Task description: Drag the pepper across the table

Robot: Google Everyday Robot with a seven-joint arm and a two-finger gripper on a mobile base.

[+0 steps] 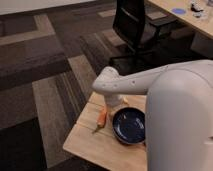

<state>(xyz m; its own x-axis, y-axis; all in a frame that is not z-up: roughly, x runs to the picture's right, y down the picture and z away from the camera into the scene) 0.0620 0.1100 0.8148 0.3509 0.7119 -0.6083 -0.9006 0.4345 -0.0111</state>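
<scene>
The pepper [102, 119] is small, slim and orange-red, and lies on the light wooden table [87, 142] just left of the dark blue bowl [129, 126]. Its thin end points toward the near left edge. My gripper [113, 103] hangs from the white arm's wrist [106, 82] right above the pepper's far end, some way above the tabletop. The wrist hides most of the gripper. I cannot tell whether it touches the pepper.
A small orange finger of my gripper shows near the table's far edge. A black office chair [134, 27] stands beyond the table on striped carpet. A pale desk [192, 17] with blue items is at the far right. My white body [180, 125] fills the right side.
</scene>
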